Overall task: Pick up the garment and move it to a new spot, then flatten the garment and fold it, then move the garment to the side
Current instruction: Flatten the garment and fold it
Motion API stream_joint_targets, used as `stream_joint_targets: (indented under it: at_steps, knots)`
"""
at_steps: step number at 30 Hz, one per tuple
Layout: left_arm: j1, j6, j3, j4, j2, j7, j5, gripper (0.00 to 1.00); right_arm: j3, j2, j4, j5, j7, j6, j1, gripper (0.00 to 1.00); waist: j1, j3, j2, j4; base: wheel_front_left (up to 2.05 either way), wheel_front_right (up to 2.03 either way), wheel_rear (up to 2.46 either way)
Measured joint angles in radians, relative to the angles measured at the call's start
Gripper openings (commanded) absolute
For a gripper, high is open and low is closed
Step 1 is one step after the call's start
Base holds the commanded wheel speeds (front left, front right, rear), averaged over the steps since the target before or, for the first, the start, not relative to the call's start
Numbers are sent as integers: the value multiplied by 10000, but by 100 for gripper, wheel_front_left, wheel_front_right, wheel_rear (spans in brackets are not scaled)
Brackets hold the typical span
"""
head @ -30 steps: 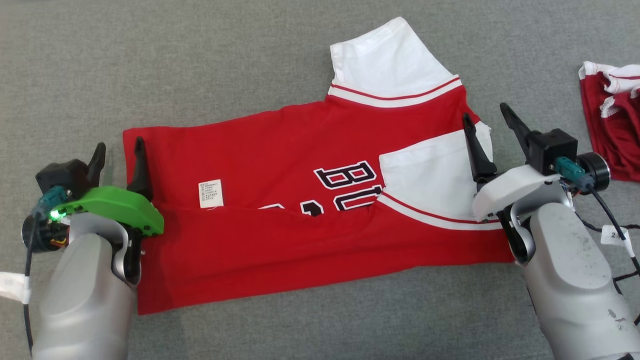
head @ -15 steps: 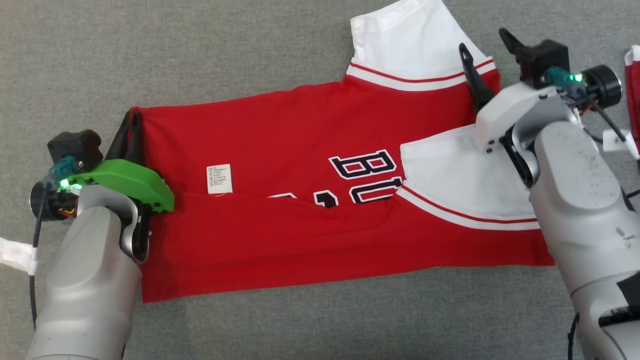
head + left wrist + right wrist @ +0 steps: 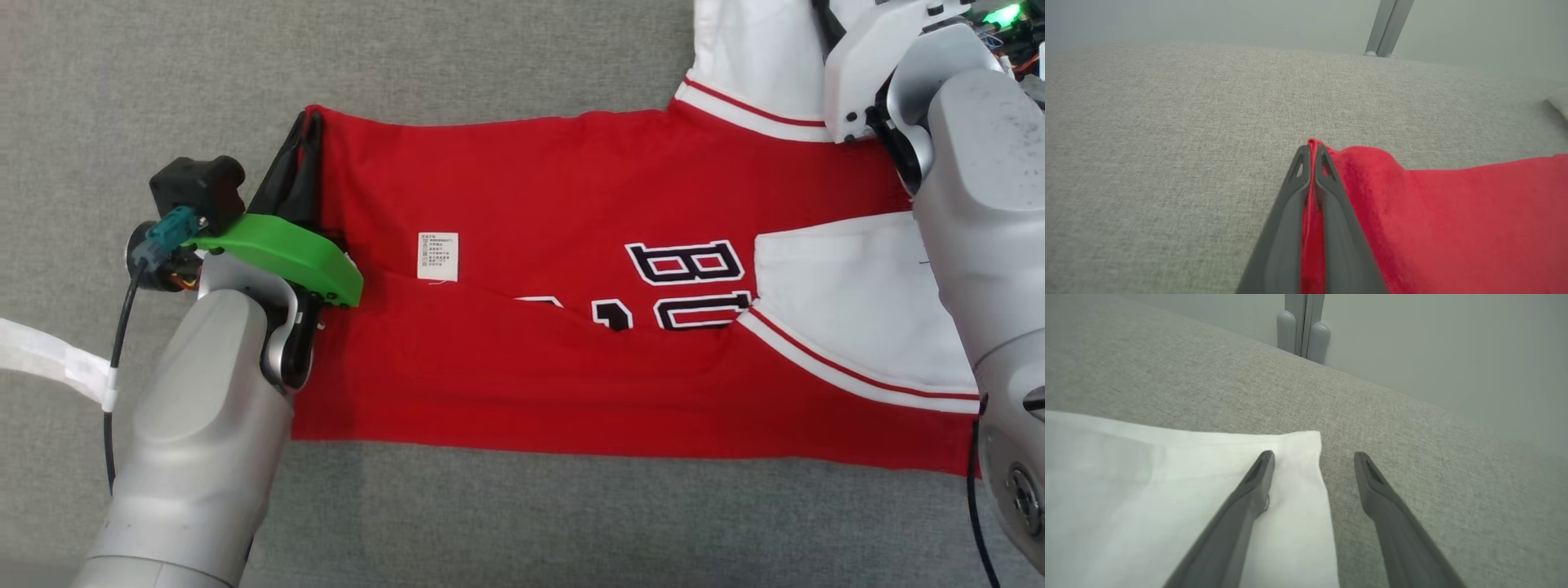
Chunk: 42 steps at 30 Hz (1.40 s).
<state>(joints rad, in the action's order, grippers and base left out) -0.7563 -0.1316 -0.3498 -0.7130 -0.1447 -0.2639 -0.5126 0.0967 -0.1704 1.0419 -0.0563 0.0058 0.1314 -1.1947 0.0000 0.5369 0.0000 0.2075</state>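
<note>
The garment (image 3: pixel 555 188) is a red jersey with white sleeves and black lettering, lying partly folded lengthwise on the grey surface. My left gripper (image 3: pixel 310 122) is shut on the garment's far left hem corner; red cloth (image 3: pixel 1312 212) shows pinched between the dark fingers (image 3: pixel 1331 192). My right gripper (image 3: pixel 1314 457) stands open over the far corner of the white sleeve (image 3: pixel 1167 477), one finger above the cloth, the other above bare surface. In the head view its white wrist cover (image 3: pixel 865 65) sits at the top right.
The grey fabric surface (image 3: pixel 490 57) stretches around the garment. A metal frame post (image 3: pixel 1388 26) and a pale wall stand beyond the far edge. A white strap (image 3: pixel 49 359) hangs off my left arm's cable.
My left gripper has shut on the hem corner. My right arm has reached forward to the far sleeve, still open. The head camera has shifted, sliding the scene.
</note>
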Motion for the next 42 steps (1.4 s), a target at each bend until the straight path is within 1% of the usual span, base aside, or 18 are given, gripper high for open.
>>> stream_joint_targets:
  at_steps: [1,4,6,9,11,14,18,21,25,27,34,40,41,42]
  knots:
    - [-1,0,-40,48,8,0,-38,0,12,31,150,0,27,0,-81,0,0,43,0,77,0,0,0]
    - [-1,0,-35,232,-8,0,-81,0,40,65,372,4,-245,0,-314,0,1,166,0,282,0,0,0]
    - [10,0,96,382,-19,0,-71,0,-50,-12,368,-167,-811,0,-358,0,1,206,0,352,0,0,0]
    - [98,0,474,654,-71,0,130,0,-499,-238,190,-510,-1804,0,-476,0,1,158,0,315,0,0,0]
    - [209,0,809,936,-79,0,270,0,-706,-226,-73,-779,-2305,0,-549,0,1,89,0,246,0,0,0]
    - [486,0,1287,1292,-100,0,619,0,-1104,33,-556,-1034,-2619,0,-546,0,1,-59,0,82,0,0,0]
    - [790,0,1676,1461,-132,0,915,0,-1453,301,-1346,-970,-2673,0,-157,0,0,-276,0,-134,0,0,0]
    - [1125,-2,2090,1490,-190,0,1070,0,-1377,569,-2242,-504,-2675,0,698,0,1,-531,0,-312,0,0,0]
    - [1668,-2,2493,1446,-257,0,1379,0,-1233,627,-3317,265,-2677,0,1881,0,0,-872,0,-582,0,0,0]
    - [1928,-2,2663,1432,-268,0,1480,0,-1141,635,-3804,784,-2677,0,2721,0,0,-1077,0,-774,0,0,0]
    - [2966,-2,3020,1306,-240,-2,1743,0,-696,640,-4671,1981,-2677,0,5209,0,0,-1759,0,-1259,0,0,0]
    - [3862,-2,2945,1095,-27,0,1908,0,-514,640,-4836,2443,-2677,0,6627,0,0,-2278,0,-1534,0,0,0]
    - [4006,-2,2957,1083,21,0,1912,31,-550,640,-4809,2481,-2677,0,6801,0,0,-2358,0,-1562,0,0,0]
    - [4077,-2,2972,1064,42,-2,1931,75,-602,646,-4786,2499,-2677,0,6906,10,0,-2406,0,-1576,0,0,0]
